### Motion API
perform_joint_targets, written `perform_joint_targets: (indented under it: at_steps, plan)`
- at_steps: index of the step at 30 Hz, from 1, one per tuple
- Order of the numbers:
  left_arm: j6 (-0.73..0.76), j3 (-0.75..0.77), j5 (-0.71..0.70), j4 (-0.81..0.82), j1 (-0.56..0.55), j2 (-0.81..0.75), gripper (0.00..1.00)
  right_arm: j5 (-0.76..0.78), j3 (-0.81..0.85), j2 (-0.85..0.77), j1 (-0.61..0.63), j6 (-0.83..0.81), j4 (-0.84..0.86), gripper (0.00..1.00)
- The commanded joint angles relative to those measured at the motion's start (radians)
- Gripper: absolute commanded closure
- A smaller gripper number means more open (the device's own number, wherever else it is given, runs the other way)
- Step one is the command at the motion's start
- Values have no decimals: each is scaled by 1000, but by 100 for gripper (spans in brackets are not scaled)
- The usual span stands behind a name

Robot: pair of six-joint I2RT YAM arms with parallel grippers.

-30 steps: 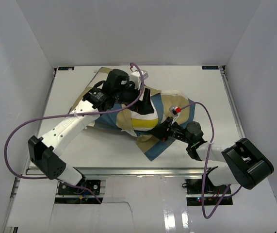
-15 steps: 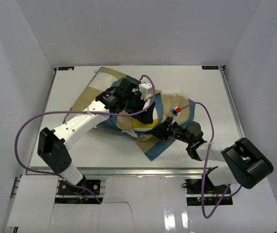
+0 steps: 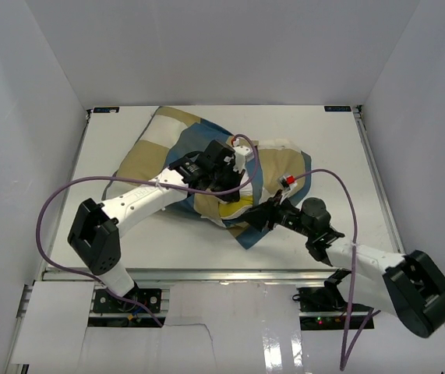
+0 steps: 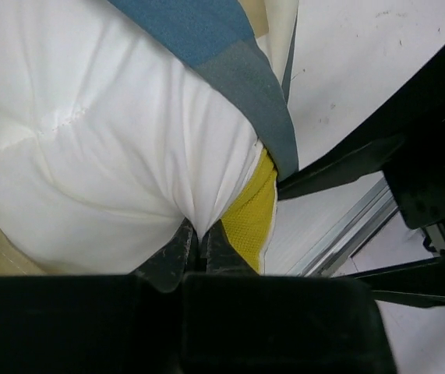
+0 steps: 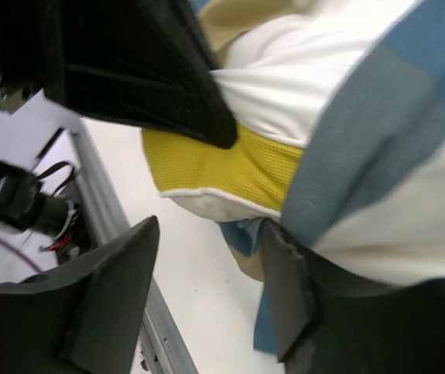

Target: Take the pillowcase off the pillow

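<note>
The checked pillowcase [image 3: 160,156] of blue, tan and cream blocks lies rumpled across the middle of the table. From its near-right opening bulges the white pillow [image 4: 105,132] with its yellow edge [image 4: 253,214]. My left gripper [image 4: 199,234] is shut on a pinch of the pillow's white fabric right beside that yellow edge; from above it sits at the opening [image 3: 236,193]. My right gripper [image 5: 206,273] stands open just below the yellow edge [image 5: 222,171], one finger [image 5: 284,292] against the pillowcase's blue hem [image 5: 362,156], with nothing held between the jaws.
The table's near edge with its metal rail [image 3: 206,273] runs close under both grippers. White walls enclose the table on the left, far and right sides. Purple cables [image 3: 51,210] loop off both arms. The two grippers are nearly touching [image 5: 128,62].
My left gripper moved down and closed on the pillow. The right gripper opened and released the pillowcase hem; its arm swung lower and further right.
</note>
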Motion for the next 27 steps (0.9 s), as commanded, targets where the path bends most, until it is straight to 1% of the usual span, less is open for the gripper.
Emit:
perform_joint_targets:
  at_steps: [1,3,4,6,7,8,9,11,12,15,18,19,21,22,25,27]
  plan:
    - [-77,-73,-46,96,-5,-95,100,244,46,-202,-1,-72,-394,37]
    - [-92,-110,-69,127,-5,-118,100,322,63,-294,-1,-70,-492,34]
    - [-100,-126,-69,151,-7,-128,100,385,70,-366,-1,-67,-524,32]
    - [-118,-169,-64,171,-7,-152,100,448,119,-391,-3,-87,-578,33]
    - [-126,-183,-63,182,-7,-158,100,487,147,-373,-3,-107,-589,34]
    - [-141,-195,-63,205,-8,-167,100,498,181,-343,-3,-130,-605,35]
    - [-147,-222,-63,217,-10,-187,100,501,257,-273,-3,-171,-637,36]
    - [-163,-247,-67,249,-11,-204,100,493,329,-202,-4,-202,-667,39]
    - [-175,-268,-72,259,-14,-218,100,490,360,-141,-4,-220,-676,41]
    - [-189,-288,-75,283,-19,-233,100,475,468,-56,-4,-245,-693,42]
    - [-196,-305,-86,296,-21,-230,100,420,570,83,-3,-276,-739,42]
    - [-198,-313,-84,302,-21,-224,100,418,610,108,-3,-282,-772,41]
    - [-198,-316,-92,303,-24,-220,100,418,633,173,-1,-280,-803,40]
    - [-198,-319,-98,305,-24,-217,100,380,638,190,0,-280,-813,39]
    - [-193,-321,-127,303,-24,-217,100,338,624,245,6,-289,-779,39]
    - [-195,-321,-146,302,-24,-218,100,353,643,297,6,-288,-796,40]
